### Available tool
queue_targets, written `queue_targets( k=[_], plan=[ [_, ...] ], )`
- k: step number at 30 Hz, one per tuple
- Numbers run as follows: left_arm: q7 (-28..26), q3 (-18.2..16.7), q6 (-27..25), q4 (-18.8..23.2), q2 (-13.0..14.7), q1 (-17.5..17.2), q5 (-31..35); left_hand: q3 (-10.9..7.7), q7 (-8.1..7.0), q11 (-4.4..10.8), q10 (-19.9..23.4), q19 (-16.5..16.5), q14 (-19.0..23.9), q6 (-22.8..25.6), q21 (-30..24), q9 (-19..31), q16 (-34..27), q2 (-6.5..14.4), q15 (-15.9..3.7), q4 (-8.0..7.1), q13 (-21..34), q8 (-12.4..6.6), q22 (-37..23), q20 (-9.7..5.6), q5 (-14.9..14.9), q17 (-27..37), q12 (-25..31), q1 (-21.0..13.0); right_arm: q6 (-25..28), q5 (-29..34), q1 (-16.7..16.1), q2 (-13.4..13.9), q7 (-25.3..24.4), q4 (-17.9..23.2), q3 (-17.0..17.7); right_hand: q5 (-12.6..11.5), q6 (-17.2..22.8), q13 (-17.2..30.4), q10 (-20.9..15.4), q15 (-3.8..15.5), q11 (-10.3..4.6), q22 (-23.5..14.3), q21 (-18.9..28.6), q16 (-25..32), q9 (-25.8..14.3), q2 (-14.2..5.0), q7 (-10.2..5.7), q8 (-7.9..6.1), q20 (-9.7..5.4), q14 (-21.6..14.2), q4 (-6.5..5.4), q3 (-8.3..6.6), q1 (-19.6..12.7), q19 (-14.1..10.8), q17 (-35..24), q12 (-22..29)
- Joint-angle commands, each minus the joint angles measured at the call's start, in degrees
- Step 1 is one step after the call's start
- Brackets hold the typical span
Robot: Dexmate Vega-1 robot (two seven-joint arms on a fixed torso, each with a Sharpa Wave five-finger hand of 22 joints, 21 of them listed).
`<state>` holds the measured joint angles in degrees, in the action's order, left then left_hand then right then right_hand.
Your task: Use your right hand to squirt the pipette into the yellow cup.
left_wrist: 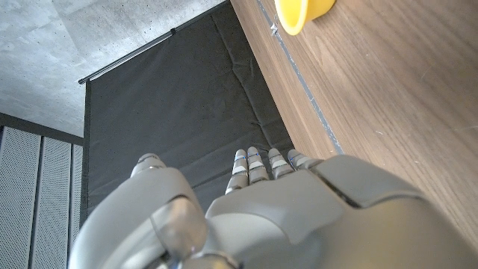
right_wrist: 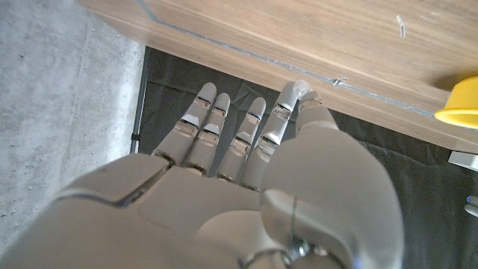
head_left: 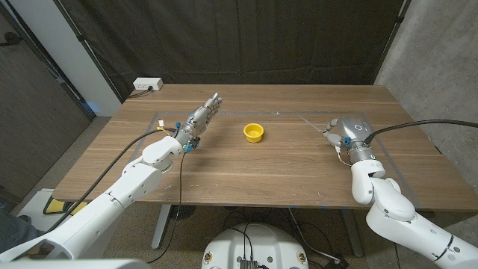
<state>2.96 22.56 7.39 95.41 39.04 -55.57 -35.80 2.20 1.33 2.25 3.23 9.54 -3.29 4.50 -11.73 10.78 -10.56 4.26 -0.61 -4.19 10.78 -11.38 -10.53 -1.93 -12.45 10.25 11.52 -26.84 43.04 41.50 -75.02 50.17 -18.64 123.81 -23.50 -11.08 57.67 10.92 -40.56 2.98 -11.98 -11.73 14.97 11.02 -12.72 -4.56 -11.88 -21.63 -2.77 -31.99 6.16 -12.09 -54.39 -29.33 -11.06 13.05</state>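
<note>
The small yellow cup [head_left: 254, 132] stands upright in the middle of the wooden table [head_left: 284, 168]; it also shows in the left wrist view [left_wrist: 302, 11] and the right wrist view [right_wrist: 459, 101]. My right hand [head_left: 347, 134] is right of the cup, well apart from it. It pinches the thin clear pipette [head_left: 312, 123] between the thumb and a finger, and the stem points back-left toward the cup. In the right wrist view the pipette's translucent end [right_wrist: 299, 88] shows at that pinch, under my right hand [right_wrist: 246, 157]. My left hand [head_left: 198, 119] [left_wrist: 261, 209] is left of the cup, fingers stretched out and holding nothing.
A white power strip [head_left: 148, 85] sits at the table's far left corner. Thin tape lines [head_left: 160, 119] mark a rectangle on the tabletop. A black curtain hangs behind the table, and cables trail from both arms.
</note>
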Motion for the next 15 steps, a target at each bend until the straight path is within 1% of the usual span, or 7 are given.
queue_targets(
  k=[1, 4, 8, 15],
  plan=[
    [-1.09, -0.11, -1.33, 2.44, 1.1, -0.94, 0.27, 0.27, -0.07, -0.23, -0.11, 4.13, 0.12, -0.03, -0.07, 0.12, -0.27, 0.28, -0.01, -0.2, 0.24, -0.13, -0.22, -0.28, 0.34, 0.2, 0.3, -0.1, 1.84, -3.96, 0.13, 1.6, -5.37, -2.38, -3.25, 0.08, -0.23, 0.03, -0.31, 4.72, 0.11, -0.06, -0.1, 0.21, -0.15, -0.29, -0.01, 0.06, -3.25, -0.48, -0.15, -0.09, 0.13, -0.05, -0.22, 0.28],
    [-1.31, -0.37, -1.42, 3.03, 1.52, -1.12, 0.37, 0.29, -0.13, -0.26, -0.06, 4.16, 0.12, -0.03, -0.07, 0.12, -0.27, 0.3, 0.0, -0.2, 0.24, -0.13, -0.22, -0.28, 0.34, 0.2, 0.32, -0.11, 2.28, -4.64, 0.24, 1.92, -6.04, -2.87, -3.85, 0.11, -0.23, 0.03, -0.32, 4.68, 0.12, -0.05, -0.12, 0.22, -0.14, -0.28, -0.05, 0.09, -3.18, -0.52, -0.2, -0.02, 0.27, -0.01, -0.23, 0.27],
    [-1.37, -0.54, -1.46, 3.45, 1.75, -1.23, 0.31, 0.31, -0.19, -0.16, -0.06, 4.27, 0.09, -0.02, -0.04, 0.12, -0.26, 0.31, 0.03, -0.2, 0.25, -0.14, -0.22, -0.17, 0.34, 0.2, 0.32, -0.12, 2.87, -5.34, 0.97, 2.87, -5.4, -3.16, -5.09, 0.14, -0.35, 0.04, -0.37, 4.6, 0.14, -0.04, -0.16, 0.22, -0.12, -0.26, -0.13, 0.18, -3.06, -0.54, -0.26, 0.06, 0.42, 0.06, -0.23, 0.27],
    [-1.2, -0.49, -1.58, 4.03, 2.09, -1.37, 0.34, 0.36, -0.18, -0.16, -0.08, 4.39, 0.04, -0.02, -0.01, 0.12, -0.23, 0.34, 0.06, -0.21, 0.25, -0.14, -0.22, -0.03, 0.35, 0.2, 0.31, -0.14, 3.96, -6.36, 2.5, 3.38, -4.84, -3.43, -7.07, 0.18, -0.62, 0.04, -0.4, 4.55, 0.16, -0.03, -0.21, 0.15, -0.09, -0.19, -0.16, 0.34, -2.96, -0.43, -0.33, 0.18, 0.64, 0.14, -0.22, 0.27]
  ],
)
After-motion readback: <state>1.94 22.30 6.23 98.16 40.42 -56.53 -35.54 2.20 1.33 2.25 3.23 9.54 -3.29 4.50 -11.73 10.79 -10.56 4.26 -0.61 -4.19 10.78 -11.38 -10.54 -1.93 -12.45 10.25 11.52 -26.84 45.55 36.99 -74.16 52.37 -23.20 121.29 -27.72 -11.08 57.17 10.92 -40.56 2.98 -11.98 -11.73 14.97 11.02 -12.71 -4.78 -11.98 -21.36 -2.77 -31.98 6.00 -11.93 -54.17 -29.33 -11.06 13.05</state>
